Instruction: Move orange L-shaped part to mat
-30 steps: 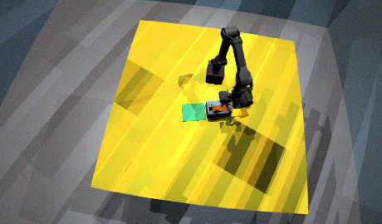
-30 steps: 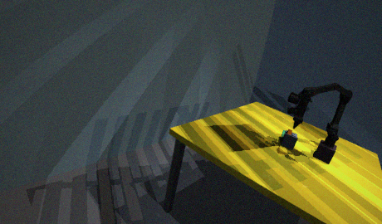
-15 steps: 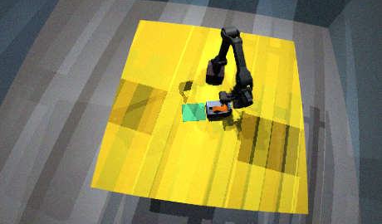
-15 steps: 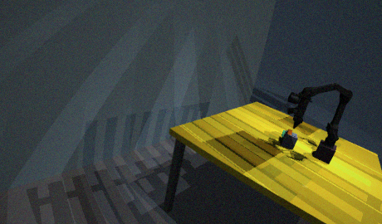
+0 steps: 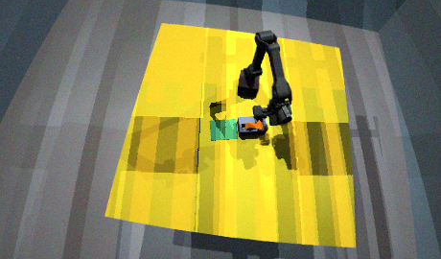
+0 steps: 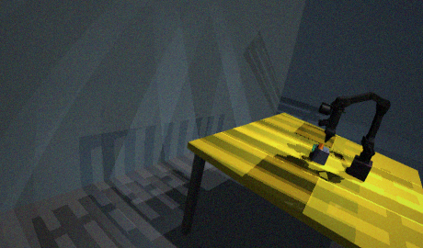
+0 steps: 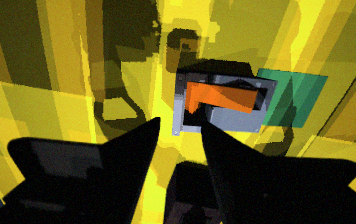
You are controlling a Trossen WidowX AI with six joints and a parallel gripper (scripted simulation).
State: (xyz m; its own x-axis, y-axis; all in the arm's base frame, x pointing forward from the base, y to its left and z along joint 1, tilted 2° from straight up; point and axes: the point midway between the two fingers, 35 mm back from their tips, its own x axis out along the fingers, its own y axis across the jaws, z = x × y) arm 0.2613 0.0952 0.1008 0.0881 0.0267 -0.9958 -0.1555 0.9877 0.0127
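The orange L-shaped part (image 5: 254, 126) (image 6: 321, 146) (image 7: 220, 95) is in the grey tray (image 6: 320, 157) (image 7: 235, 120). Its L-shaped end is at the left in the wrist view. Its straight end, towards the mat, appears raised, with dark pocket showing around it; the exterior view shows orange standing above the tray's top. The green mat (image 5: 225, 131) (image 7: 306, 100) lies flat beside the tray. My gripper (image 6: 327, 140) (image 7: 181, 123) is partly open with nothing between its fingers. In the wrist view the right fingertip overlaps the pocket just below the L-shaped end; contact cannot be told.
The tray and mat stand on the yellow striped table (image 5: 158, 194) (image 6: 248, 146). The arm's dark base (image 5: 247, 85) (image 6: 360, 169) stands behind the tray in the top view. Dark shadows of the arm fall across the table.
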